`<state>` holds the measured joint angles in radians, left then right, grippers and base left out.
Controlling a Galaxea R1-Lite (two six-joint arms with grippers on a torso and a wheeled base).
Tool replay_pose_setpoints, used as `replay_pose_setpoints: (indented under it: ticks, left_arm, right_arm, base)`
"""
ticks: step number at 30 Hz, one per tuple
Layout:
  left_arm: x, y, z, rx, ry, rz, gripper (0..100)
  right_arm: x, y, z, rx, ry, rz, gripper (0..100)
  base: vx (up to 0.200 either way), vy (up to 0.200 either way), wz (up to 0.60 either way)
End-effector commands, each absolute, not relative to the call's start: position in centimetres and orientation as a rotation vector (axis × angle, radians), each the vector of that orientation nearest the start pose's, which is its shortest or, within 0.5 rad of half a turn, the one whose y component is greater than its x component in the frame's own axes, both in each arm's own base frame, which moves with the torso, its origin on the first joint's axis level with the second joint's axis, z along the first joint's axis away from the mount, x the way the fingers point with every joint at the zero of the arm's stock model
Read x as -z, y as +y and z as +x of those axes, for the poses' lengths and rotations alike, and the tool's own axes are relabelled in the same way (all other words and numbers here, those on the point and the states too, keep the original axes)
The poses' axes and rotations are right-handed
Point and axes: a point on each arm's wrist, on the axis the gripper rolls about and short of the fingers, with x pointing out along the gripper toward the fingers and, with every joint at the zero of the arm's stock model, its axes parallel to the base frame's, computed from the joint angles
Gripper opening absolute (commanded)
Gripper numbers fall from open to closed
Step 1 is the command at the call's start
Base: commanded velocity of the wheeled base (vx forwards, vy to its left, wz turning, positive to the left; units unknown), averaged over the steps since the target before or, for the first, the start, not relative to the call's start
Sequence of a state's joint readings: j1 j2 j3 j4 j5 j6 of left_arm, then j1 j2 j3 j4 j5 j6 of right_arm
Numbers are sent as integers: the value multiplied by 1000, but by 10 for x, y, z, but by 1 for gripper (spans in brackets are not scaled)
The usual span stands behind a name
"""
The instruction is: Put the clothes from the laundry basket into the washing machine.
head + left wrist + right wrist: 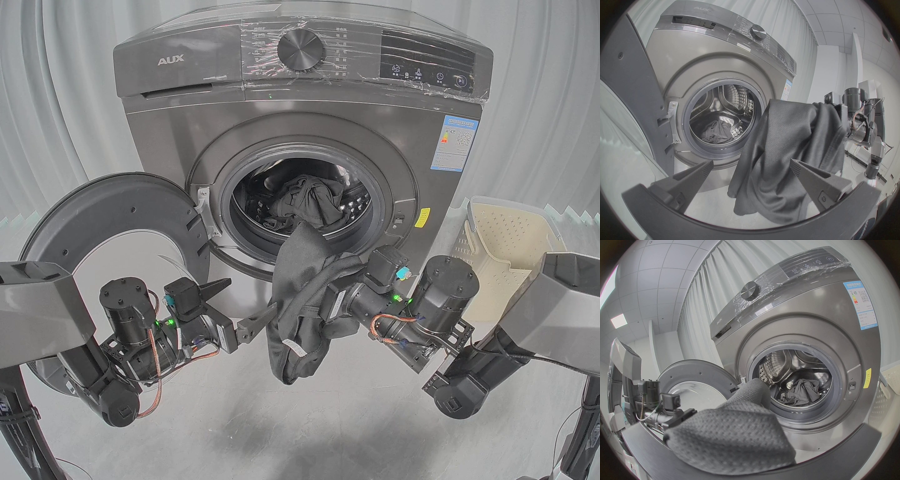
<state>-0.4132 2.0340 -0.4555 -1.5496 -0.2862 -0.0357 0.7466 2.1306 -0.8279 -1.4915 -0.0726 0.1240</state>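
Garment [292, 328] hangs from right gripper [317, 294] before washing machine [187, 125].

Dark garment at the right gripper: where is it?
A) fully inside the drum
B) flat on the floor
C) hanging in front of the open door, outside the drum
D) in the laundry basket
C: the dark garment hangs from the right gripper in front of the washing machine, draping down below the rim of the door opening.
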Motion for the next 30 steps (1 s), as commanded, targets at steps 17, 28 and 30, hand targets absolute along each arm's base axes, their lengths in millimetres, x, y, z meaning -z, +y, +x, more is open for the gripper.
replay_pose_setpoints:
  ticks: [17,28,30]
  left_arm:
    - [-70,-170,313,765,14,-35,100]
    - [-72,-171,315,790,0,-30,100]
    - [-72,-171,314,790,4,-30,100]
  right_arm:
    - [-127,283,246,-794,-122,214,0]
    - [-125,274,254,-763,-116,208,0]
    - [-126,272,256,-756,-120,208,0]
  base:
    - [0,0,0]
    - [0,0,0]
    - [0,0,0]
